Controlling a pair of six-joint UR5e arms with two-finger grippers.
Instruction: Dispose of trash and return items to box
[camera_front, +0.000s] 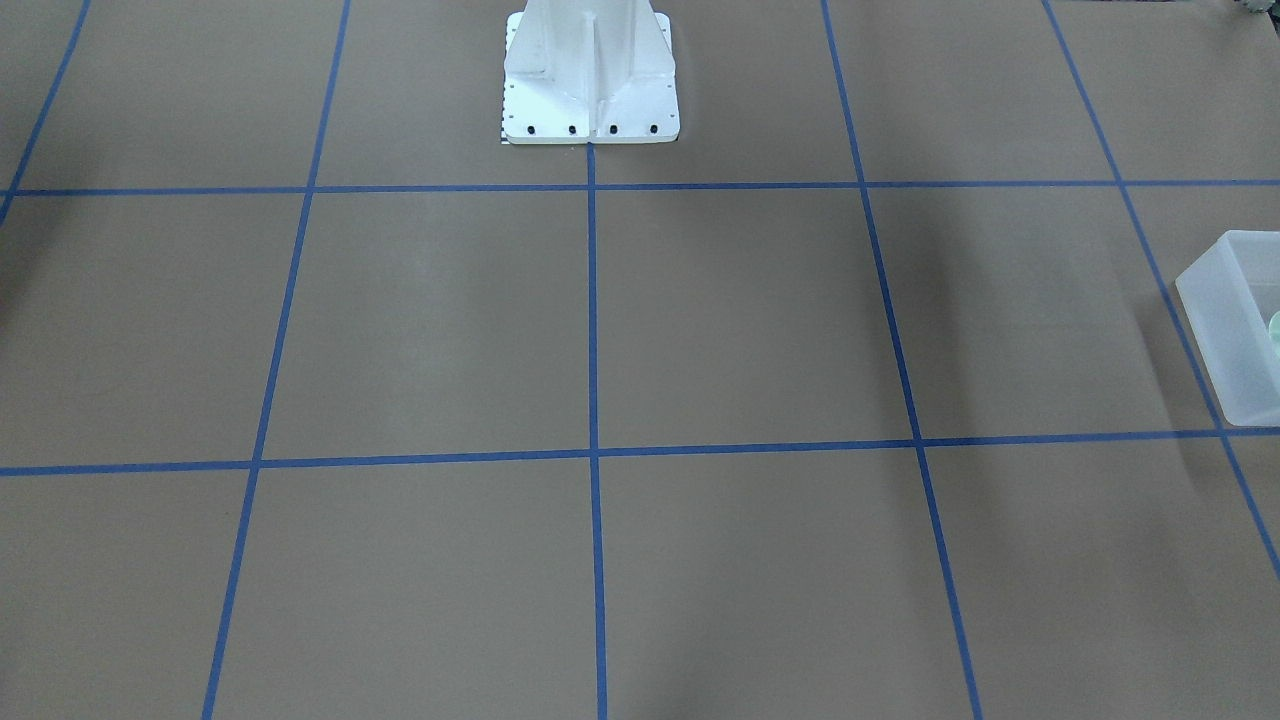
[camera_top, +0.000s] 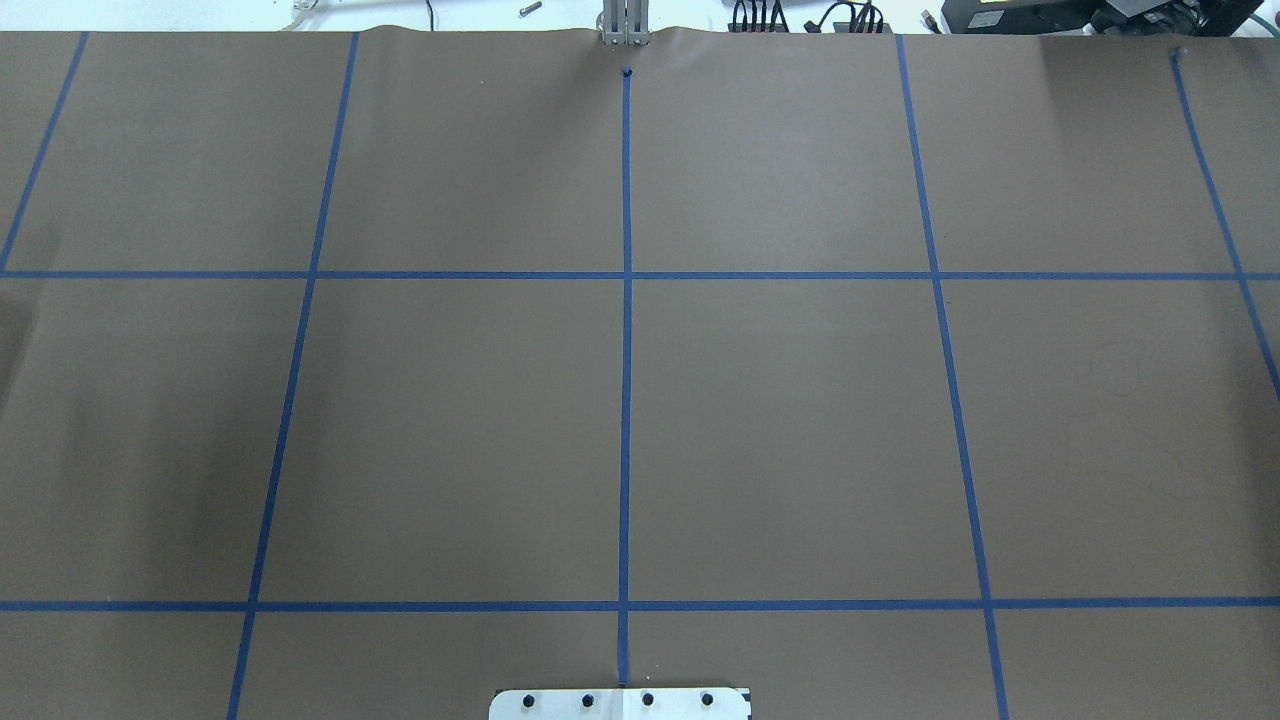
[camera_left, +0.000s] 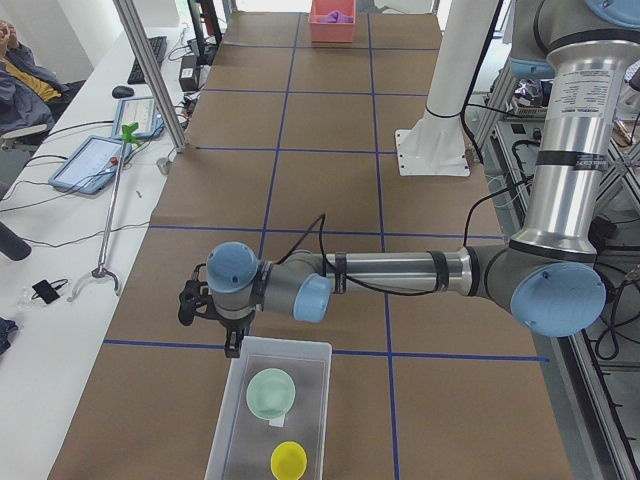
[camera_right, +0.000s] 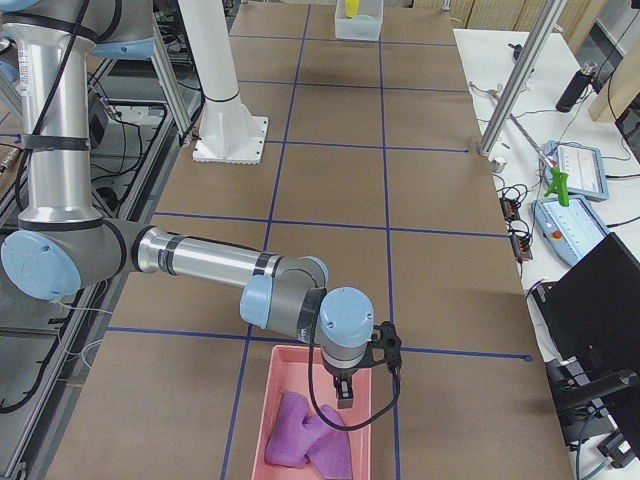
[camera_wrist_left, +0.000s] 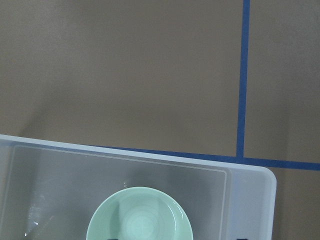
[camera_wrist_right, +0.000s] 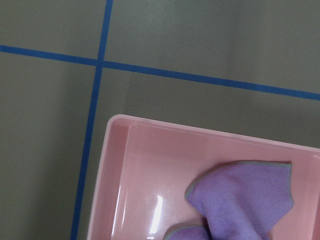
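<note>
The frosted-white box (camera_left: 300, 352) stands near the table's end on my left and holds the mint-green bowl (camera_left: 270, 392) and the yellow cup (camera_left: 289, 459). My left gripper (camera_left: 232, 345) hangs over the box's far rim. In the left wrist view the bowl (camera_wrist_left: 140, 216) lies in the box (camera_wrist_left: 250, 200); two dark fingertip slivers (camera_wrist_left: 115, 238) show wide apart at the bottom edge, with nothing between them. The box's corner also shows in the front view (camera_front: 1235, 320). My right gripper (camera_right: 343, 392) hangs over a pink bin; I cannot tell whether it is open or shut.
The pink bin (camera_right: 285, 370) near the table's right end holds a crumpled purple sheet (camera_right: 310, 440), which also shows in the right wrist view (camera_wrist_right: 240, 195). The white robot base (camera_front: 590, 80) stands at the table's robot side. Blue tape lines grid the brown table.
</note>
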